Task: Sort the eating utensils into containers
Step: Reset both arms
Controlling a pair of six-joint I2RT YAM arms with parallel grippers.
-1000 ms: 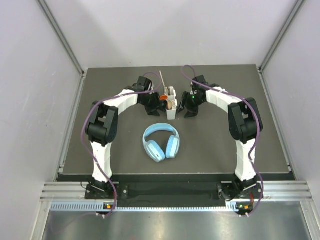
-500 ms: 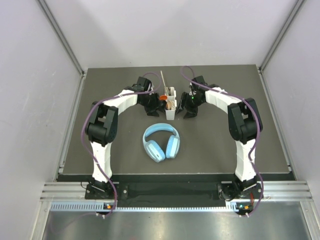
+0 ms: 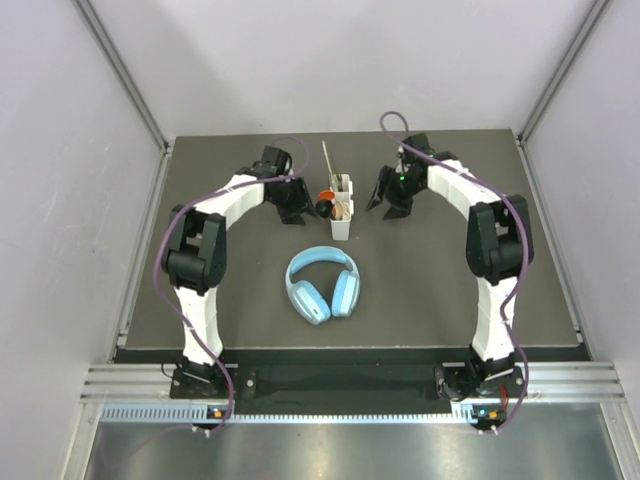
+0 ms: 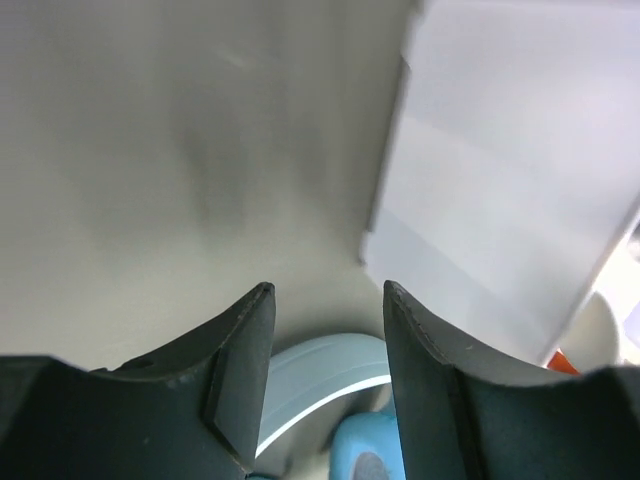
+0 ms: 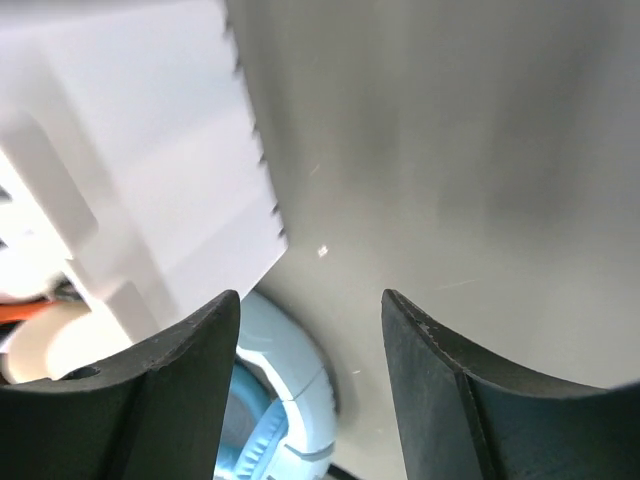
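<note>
The white caddy [image 3: 341, 212] stands at the middle back of the mat. It holds an orange-red spoon [image 3: 326, 193], a long pale wooden handle [image 3: 325, 162] and dark utensils. My left gripper [image 3: 295, 210] is just left of the caddy, open and empty. My right gripper [image 3: 384, 199] is just right of it, open and empty. In the left wrist view the gripper [image 4: 327, 290] has the caddy wall [image 4: 500, 200] to its right. In the right wrist view the gripper [image 5: 310, 298] has the caddy [image 5: 130, 150] to its left.
Light-blue headphones [image 3: 322, 283] lie on the dark mat in front of the caddy. They show past the fingers in the left wrist view [image 4: 330, 375] and the right wrist view [image 5: 290, 400]. Grey walls enclose the mat on three sides.
Both grippers have drawn back a little from the caddy, the left one to the left, the right one to the right and back. The caddy and headphones have not moved.
</note>
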